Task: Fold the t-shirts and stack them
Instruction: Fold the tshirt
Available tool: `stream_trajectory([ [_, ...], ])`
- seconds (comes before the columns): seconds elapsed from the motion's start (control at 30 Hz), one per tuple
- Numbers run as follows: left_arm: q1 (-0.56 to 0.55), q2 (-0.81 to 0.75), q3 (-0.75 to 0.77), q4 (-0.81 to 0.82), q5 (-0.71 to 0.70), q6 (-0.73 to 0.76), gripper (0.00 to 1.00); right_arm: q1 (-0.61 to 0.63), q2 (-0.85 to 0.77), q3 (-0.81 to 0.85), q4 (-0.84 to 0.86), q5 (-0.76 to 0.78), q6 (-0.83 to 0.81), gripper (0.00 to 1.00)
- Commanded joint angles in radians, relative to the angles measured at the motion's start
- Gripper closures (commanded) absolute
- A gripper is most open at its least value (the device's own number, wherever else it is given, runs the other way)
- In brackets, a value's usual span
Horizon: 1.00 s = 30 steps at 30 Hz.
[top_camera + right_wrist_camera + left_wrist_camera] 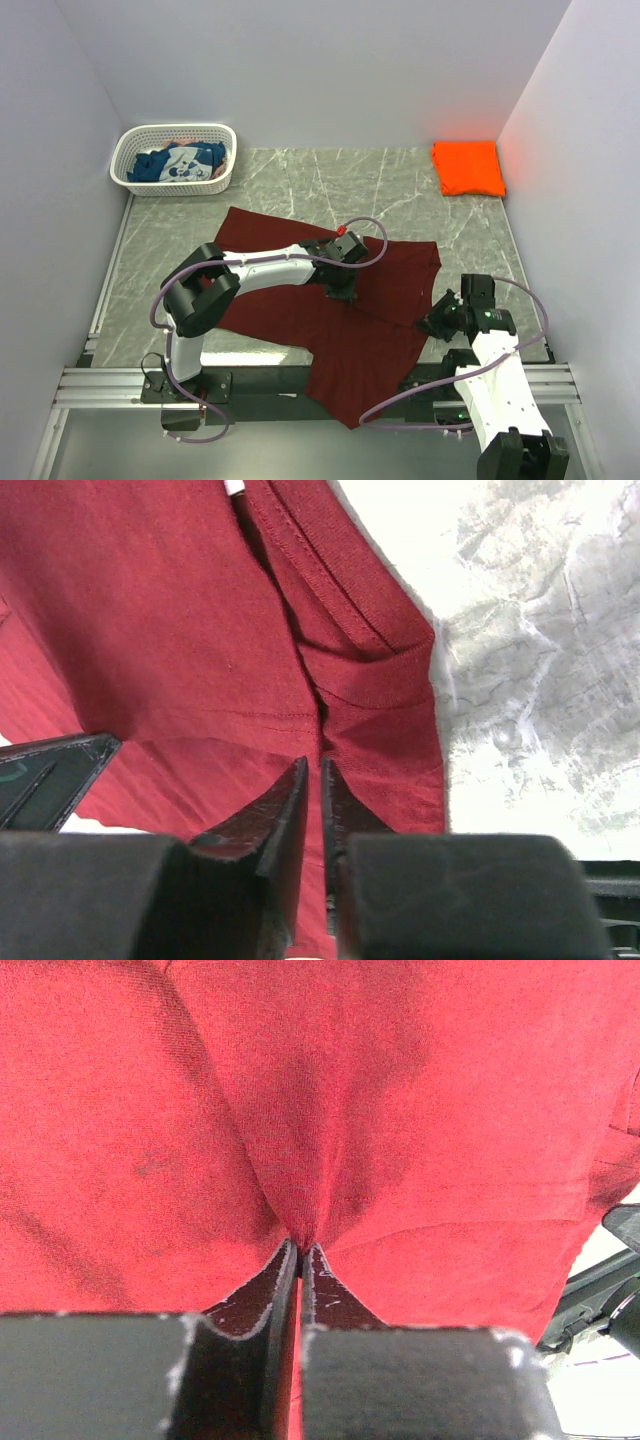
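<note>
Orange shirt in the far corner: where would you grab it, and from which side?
The orange shirt lies folded flat, with walls close at its far and right sides, so probably pinch its near edge, coming from the front.

two robot arms of one design. the left arm (265,265) had white tubular links between bulky black joint housings; a pale purple cable (153,305) looped alongside it, and a small red fitting (343,230) sat near the wrist. the right arm (500,385) matched it, with a second purple cable (420,398). the left gripper (298,1247) and right gripper (314,763) had black, tapering fingers with scuffed, white-flecked edges.
</note>
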<state>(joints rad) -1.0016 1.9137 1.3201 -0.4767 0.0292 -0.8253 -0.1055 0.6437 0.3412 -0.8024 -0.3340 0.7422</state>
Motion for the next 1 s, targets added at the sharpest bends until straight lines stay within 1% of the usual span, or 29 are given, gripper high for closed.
stream_trajectory([
  [0.0, 0.004, -0.033, -0.007, 0.0, -0.005, -0.001, 0.9, -0.002, -0.013, 0.024, 0.009, -0.007, 0.003, 0.79],
  [0.03, 0.003, -0.053, -0.009, -0.002, -0.009, -0.005, 0.87, -0.002, -0.016, 0.031, 0.017, -0.002, 0.006, 0.76],
  [0.07, 0.006, -0.064, -0.007, -0.003, -0.012, -0.009, 0.84, -0.002, -0.018, 0.041, 0.043, 0.003, 0.012, 0.7],
  [0.1, 0.011, -0.076, -0.009, -0.007, -0.018, -0.009, 0.77, -0.002, -0.013, 0.056, 0.052, 0.009, 0.023, 0.67],
  [0.13, 0.024, -0.105, -0.009, -0.011, -0.021, -0.011, 0.74, -0.003, -0.004, 0.064, 0.074, 0.027, 0.026, 0.66],
  [0.17, 0.037, -0.122, -0.013, -0.01, -0.026, -0.009, 0.71, -0.003, 0.01, 0.096, 0.092, 0.047, 0.026, 0.62],
  [0.2, 0.05, -0.14, -0.016, -0.011, -0.026, -0.009, 0.65, -0.003, 0.042, 0.114, 0.103, 0.065, 0.023, 0.61],
  [0.23, 0.087, -0.178, -0.025, -0.011, -0.026, -0.005, 0.61, -0.002, 0.065, 0.136, 0.12, 0.081, 0.011, 0.6],
  [0.27, 0.109, -0.197, -0.03, -0.01, -0.026, 0.0, 0.58, -0.003, 0.086, 0.183, 0.143, 0.117, 0.003, 0.56],
  [0.3, 0.159, -0.214, -0.033, -0.01, -0.026, 0.008, 0.5, -0.006, 0.137, 0.206, 0.158, 0.128, -0.004, 0.54],
  [0.37, 0.22, -0.248, -0.033, -0.016, -0.026, 0.035, 0.47, -0.01, 0.194, 0.281, 0.199, 0.17, -0.032, 0.53],
  [0.4, 0.253, -0.252, -0.029, -0.022, -0.026, 0.046, 0.42, -0.014, 0.25, 0.303, 0.213, 0.184, -0.043, 0.53],
  [0.43, 0.317, -0.252, -0.013, -0.029, -0.026, 0.058, 0.4, -0.016, 0.281, 0.324, 0.229, 0.202, -0.061, 0.53],
  [0.47, 0.348, -0.251, -0.004, -0.045, -0.058, 0.087, 0.36, -0.022, 0.34, 0.362, 0.255, 0.228, -0.067, 0.52],
  [0.5, 0.404, -0.246, 0.008, -0.057, -0.066, 0.104, 0.36, -0.026, 0.37, 0.381, 0.268, 0.237, -0.075, 0.52],
  [0.57, 0.458, -0.232, 0.04, -0.071, -0.084, 0.155, 0.35, -0.043, 0.427, 0.421, 0.32, 0.25, -0.102, 0.52],
  [0.6, 0.483, -0.226, 0.047, -0.068, -0.094, 0.169, 0.35, -0.052, 0.483, 0.432, 0.337, 0.248, -0.112, 0.52],
  [0.63, 0.53, -0.213, 0.054, -0.062, -0.104, 0.181, 0.35, -0.063, 0.511, 0.439, 0.359, 0.236, -0.142, 0.52],
  [0.67, 0.553, -0.205, 0.057, -0.057, -0.106, 0.202, 0.35, -0.072, 0.539, 0.453, 0.403, 0.216, -0.159, 0.53],
  [0.7, 0.595, -0.193, 0.06, -0.051, -0.106, 0.21, 0.36, -0.094, 0.6, 0.466, 0.414, 0.205, -0.174, 0.53],
  [0.73, 0.613, -0.168, 0.068, -0.048, -0.104, 0.218, 0.37, -0.106, 0.629, 0.473, 0.423, 0.17, -0.213, 0.53],
  [0.8, 0.665, -0.144, 0.068, -0.039, -0.101, 0.23, 0.38, -0.128, 0.704, 0.501, 0.451, 0.159, -0.251, 0.53],
  [0.97, 0.751, -0.053, 0.079, -0.02, -0.112, 0.253, 0.41, -0.168, 0.813, 0.539, 0.512, 0.067, -0.345, 0.53],
])
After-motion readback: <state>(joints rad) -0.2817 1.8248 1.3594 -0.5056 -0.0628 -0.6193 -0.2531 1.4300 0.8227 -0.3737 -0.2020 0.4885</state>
